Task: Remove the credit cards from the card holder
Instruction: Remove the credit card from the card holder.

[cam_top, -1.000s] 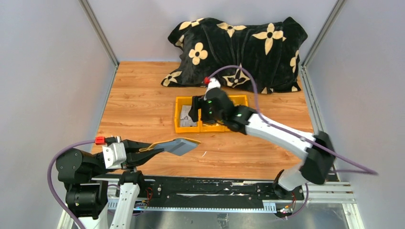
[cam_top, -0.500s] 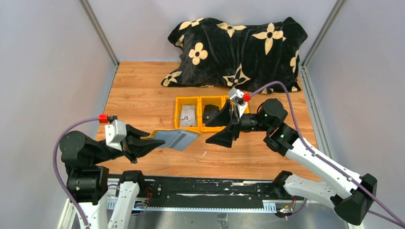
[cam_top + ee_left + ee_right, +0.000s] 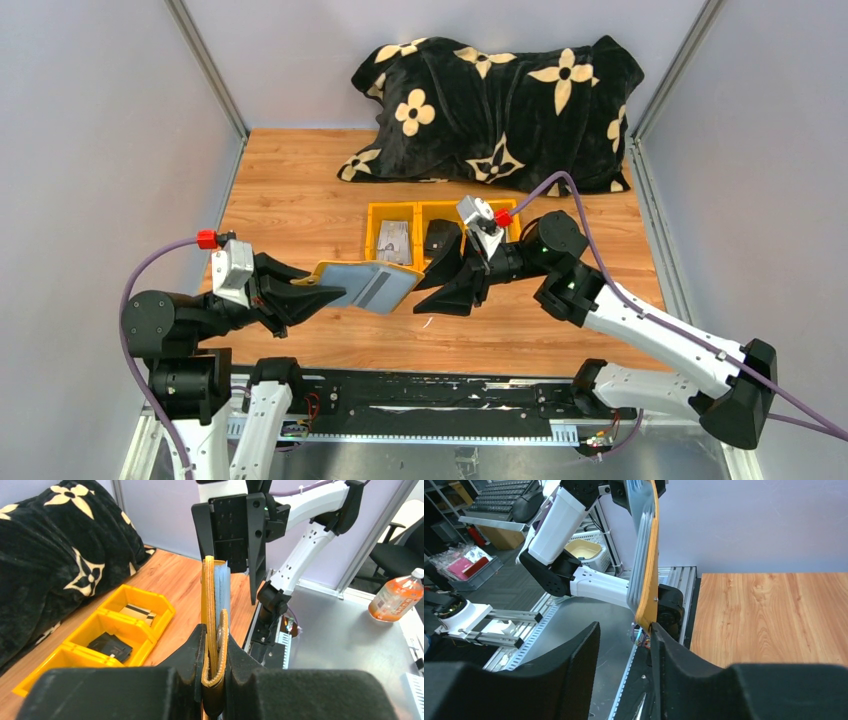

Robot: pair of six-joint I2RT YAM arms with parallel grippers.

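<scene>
Wood-grain table fills your workspace, with a black flowered blanket heaped at its far edge and a yellow three-compartment bin near the middle.

Your left gripper is clamped on the card holder by one end. It holds the card holder up off the table, just on the near side of the bin. From above you see the yellow cover with the grey sleeves facing up and a dark stripe across them. Your left wrist view shows it edge-on, pinched tight between the two pads.

Your right gripper sits just beside the holder's free end with its jaws partly open and closing. In your right wrist view that free end hangs between the fingers, close against the right finger; you cannot tell whether it touches.

One pale credit card lies in the bin's left compartment. A black pouch lies in the middle one.
</scene>
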